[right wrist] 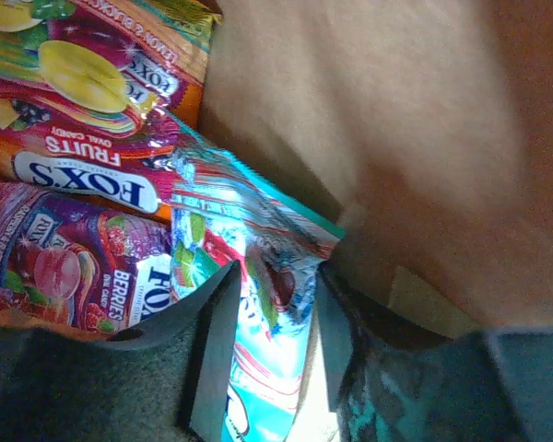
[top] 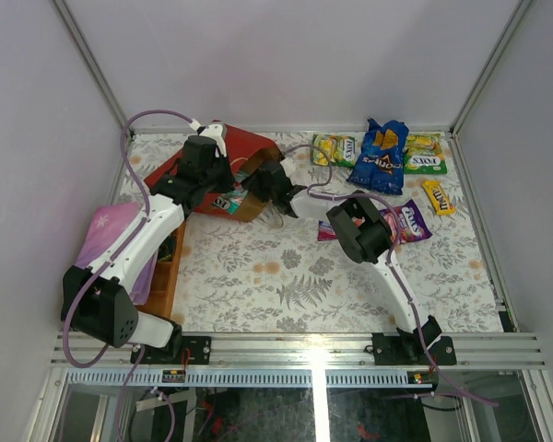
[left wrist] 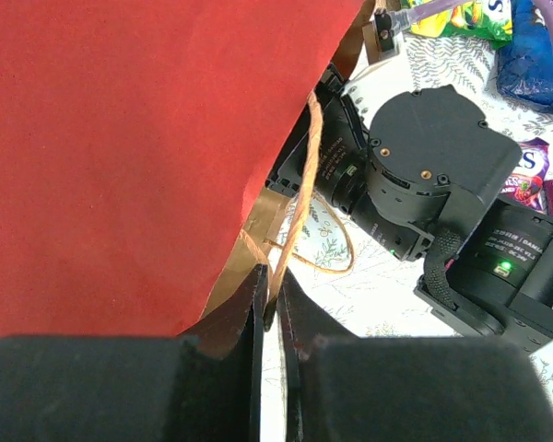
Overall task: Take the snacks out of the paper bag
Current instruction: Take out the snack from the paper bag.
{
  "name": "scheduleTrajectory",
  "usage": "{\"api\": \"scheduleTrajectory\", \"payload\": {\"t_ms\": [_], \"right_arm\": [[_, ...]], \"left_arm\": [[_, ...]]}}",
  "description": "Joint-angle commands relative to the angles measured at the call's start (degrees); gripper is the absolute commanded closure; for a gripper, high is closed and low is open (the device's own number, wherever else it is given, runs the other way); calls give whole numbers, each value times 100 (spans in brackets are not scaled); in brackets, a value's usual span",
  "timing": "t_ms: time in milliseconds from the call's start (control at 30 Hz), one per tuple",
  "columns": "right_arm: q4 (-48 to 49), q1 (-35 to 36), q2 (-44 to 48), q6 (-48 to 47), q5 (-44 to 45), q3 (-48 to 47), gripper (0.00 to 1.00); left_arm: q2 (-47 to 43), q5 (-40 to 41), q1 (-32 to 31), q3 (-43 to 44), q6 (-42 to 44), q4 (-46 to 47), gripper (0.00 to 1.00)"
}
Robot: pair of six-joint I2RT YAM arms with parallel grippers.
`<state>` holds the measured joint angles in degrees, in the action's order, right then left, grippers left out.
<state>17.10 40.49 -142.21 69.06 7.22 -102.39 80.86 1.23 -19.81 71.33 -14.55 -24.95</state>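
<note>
Overhead, left-wrist and right-wrist views of the unpacking. The paper bag lies on its side at the upper left of the overhead frame, mouth turned toward frame centre. The left gripper is pinched nearly closed on the bag's string handle, which runs down between its fingers, so the mouth is held up. The right gripper is reached into that mouth, which makes the right arm the nearer one to the contents. In the right-wrist view a teal packet lies directly ahead of and between the fingers. Its long axis runs from upper centre to the bottom edge of that frame, roughly in line with the reach, so the jaws would close across its narrow side. They stand about half wide, one on each side of the packet. Whether the pads press on it cannot be told. Just left of the teal packet, and overlapped by it, lie an orange fruit packet and a purple berry packet, with the bag's brown inner wall at the upper right. Already out on the table, at the upper right of the overhead frame, are a blue chip bag, a yellow bar and other small packets. The judged pull path is back along the packet's long axis, toward frame centre.
</note>
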Motion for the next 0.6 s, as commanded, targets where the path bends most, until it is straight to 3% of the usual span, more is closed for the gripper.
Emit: {"api": "scheduleTrajectory", "payload": {"t_ms": [0,200,467,567], "right_arm": [[-382,82,-228,64,-94,-177,62],[525,76,435,-195,-5,801,98],[1224,37,2096,-986,-46,2281,100],[1530,-144,2470,-1302,-912,2646,100]], "left_arm": [[27,-68,26,80,-41,107,93],[-3,-29,32,70,-39,104,93],[55,-95,21,83,-66,113,93],[84,-111,33,66,-79,138,93]]}}
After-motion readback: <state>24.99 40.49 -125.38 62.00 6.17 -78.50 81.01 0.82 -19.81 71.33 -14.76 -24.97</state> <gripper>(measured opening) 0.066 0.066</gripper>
